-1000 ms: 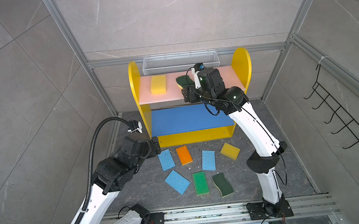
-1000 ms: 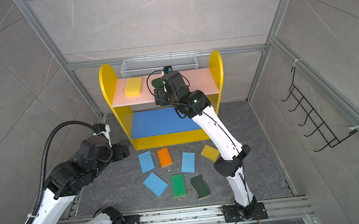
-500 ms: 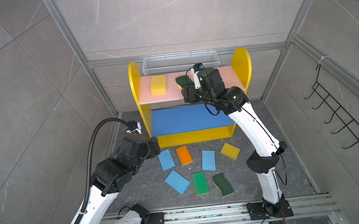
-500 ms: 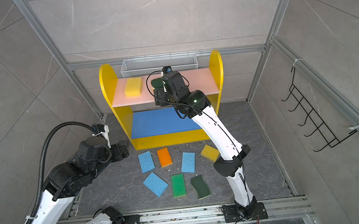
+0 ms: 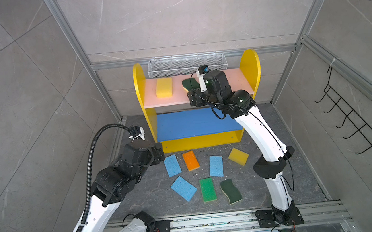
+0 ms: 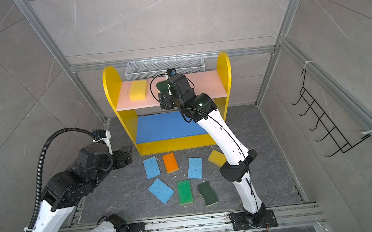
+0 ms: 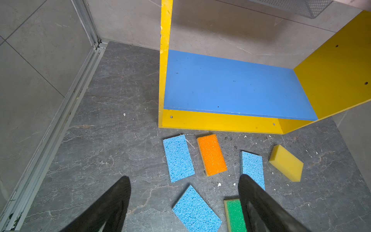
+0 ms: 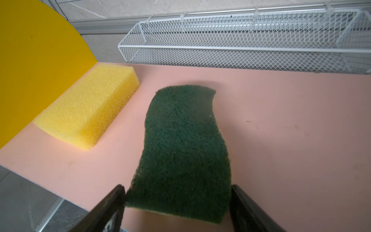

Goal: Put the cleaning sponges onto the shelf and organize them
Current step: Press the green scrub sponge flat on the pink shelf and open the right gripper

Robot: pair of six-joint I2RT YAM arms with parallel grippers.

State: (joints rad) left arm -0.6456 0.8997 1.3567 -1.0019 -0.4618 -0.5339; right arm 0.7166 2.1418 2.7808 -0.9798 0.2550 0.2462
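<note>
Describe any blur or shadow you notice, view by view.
Right wrist view: soft shadow dims the pink board beside the dark scourer; fingers blur. Left wrist view: fingers out of focus. Both top views: evenly lit, orange sponge sharp.

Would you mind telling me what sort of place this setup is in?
Probably a robot test cell mocked up as a bathroom or utility corner: grey tile-look wall panels set in aluminium framing, with a white wire basket and a black hook rack mounted on the walls.
</note>
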